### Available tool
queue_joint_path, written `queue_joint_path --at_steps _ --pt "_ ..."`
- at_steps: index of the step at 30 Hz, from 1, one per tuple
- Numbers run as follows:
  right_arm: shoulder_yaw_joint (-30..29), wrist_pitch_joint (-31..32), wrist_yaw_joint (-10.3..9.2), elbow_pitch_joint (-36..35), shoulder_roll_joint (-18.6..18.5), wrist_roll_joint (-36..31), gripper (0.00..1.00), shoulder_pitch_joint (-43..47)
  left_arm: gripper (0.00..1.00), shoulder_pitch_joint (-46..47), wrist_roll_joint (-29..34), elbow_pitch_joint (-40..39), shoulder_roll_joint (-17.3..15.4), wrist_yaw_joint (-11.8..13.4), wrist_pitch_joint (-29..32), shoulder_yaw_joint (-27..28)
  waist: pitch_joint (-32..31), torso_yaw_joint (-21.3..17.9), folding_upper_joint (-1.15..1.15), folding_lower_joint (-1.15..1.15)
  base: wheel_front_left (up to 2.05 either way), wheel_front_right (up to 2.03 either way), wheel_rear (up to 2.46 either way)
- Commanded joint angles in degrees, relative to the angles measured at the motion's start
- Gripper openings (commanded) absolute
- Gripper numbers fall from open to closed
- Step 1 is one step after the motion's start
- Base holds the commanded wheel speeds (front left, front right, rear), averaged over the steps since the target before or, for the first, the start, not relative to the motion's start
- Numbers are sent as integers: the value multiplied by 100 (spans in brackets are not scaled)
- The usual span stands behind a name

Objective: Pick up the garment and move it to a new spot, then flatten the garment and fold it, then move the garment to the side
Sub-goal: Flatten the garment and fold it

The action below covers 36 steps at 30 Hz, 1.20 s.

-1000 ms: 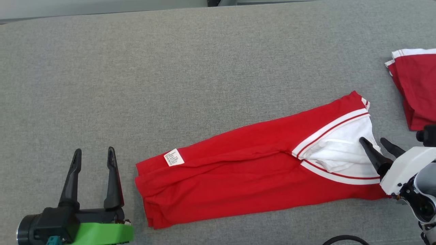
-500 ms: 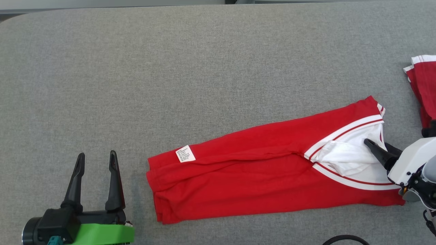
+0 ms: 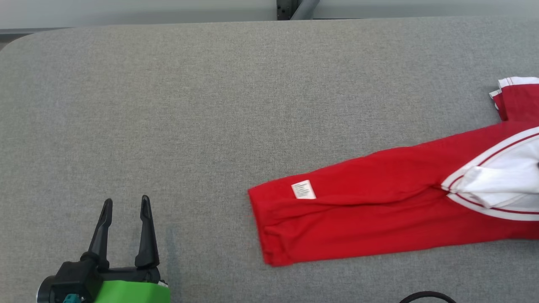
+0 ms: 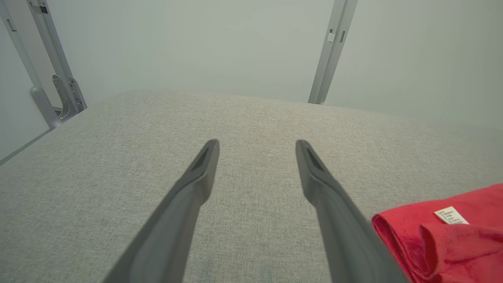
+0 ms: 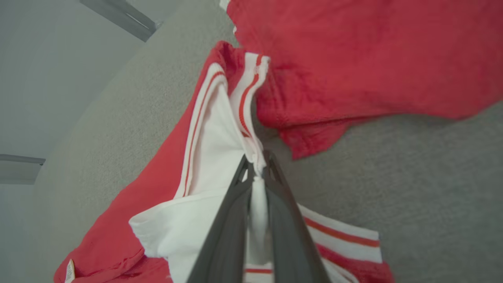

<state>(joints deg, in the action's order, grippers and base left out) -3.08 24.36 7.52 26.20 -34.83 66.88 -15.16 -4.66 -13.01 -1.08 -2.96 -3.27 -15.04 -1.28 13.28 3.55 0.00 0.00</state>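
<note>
The garment point(image 3: 379, 210) is red with a white-and-red striped opening and a white label point(image 3: 303, 190). It lies stretched across the right half of the grey table point(image 3: 210, 105) and runs off the head view's right edge. In the right wrist view my right gripper point(image 5: 257, 163) is shut on the white fabric point(image 5: 212, 145) at the garment's striped edge. My left gripper point(image 3: 126, 200) stands open at the lower left, well left of the garment's hem. Between its fingers point(image 4: 256, 143) there is bare table, and the hem point(image 4: 452, 236) lies to the right.
A second red cloth with white trim point(image 3: 520, 99) lies at the far right, close to the held end point(image 5: 353, 51). A black cable point(image 3: 427, 296) curves at the bottom edge. Metal posts point(image 4: 332, 51) stand behind the table's far edge.
My right gripper has shut on the white fabric and pulled the garment to the right, toward the second cloth. The head camera has shifted a little. My left gripper stays open.
</note>
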Motion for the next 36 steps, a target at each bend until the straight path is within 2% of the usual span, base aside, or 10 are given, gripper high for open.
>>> queue_joint_path --at_steps 1,5,9,13,16,19,24,28,36 --pt "-162 -65 -7 -46 -168 4 0 63 100 -25 -49 -6 4 46 -14 -6 -7 22 0 0 0 0 0" --pt "-347 -123 -4 -823 -361 39 0 188 100 -19 -135 -27 4 91 -14 -14 -11 53 0 0 0 0 0" --pt "-54 34 -4 -2327 -273 -62 0 530 100 -81 -204 -69 3 144 -13 29 16 2 0 0 0 0 0" --pt "612 311 -4 -3595 113 -394 0 744 100 -40 -144 -44 3 84 -13 -30 40 -98 0 0 0 0 0" --pt "1301 542 -4 -4020 607 -766 0 592 100 76 -96 -31 2 82 -14 -44 67 -195 0 0 0 0 0" --pt "1920 673 -3 -3877 1154 -1298 0 264 100 172 -45 16 1 45 -13 -82 112 -266 0 0 0 0 0" --pt "2636 606 -3 -3195 1967 -2162 0 -170 100 327 22 108 0 -28 -14 -186 167 -232 0 0 0 0 0" --pt "3103 550 -4 -2833 2247 -2586 0 -248 100 391 5 209 1 -46 -14 -193 203 -146 0 0 0 0 0" --pt "3413 456 -4 -2581 2227 -2867 0 -162 100 326 -86 307 0 -2 -14 -152 220 -75 0 0 0 0 0"
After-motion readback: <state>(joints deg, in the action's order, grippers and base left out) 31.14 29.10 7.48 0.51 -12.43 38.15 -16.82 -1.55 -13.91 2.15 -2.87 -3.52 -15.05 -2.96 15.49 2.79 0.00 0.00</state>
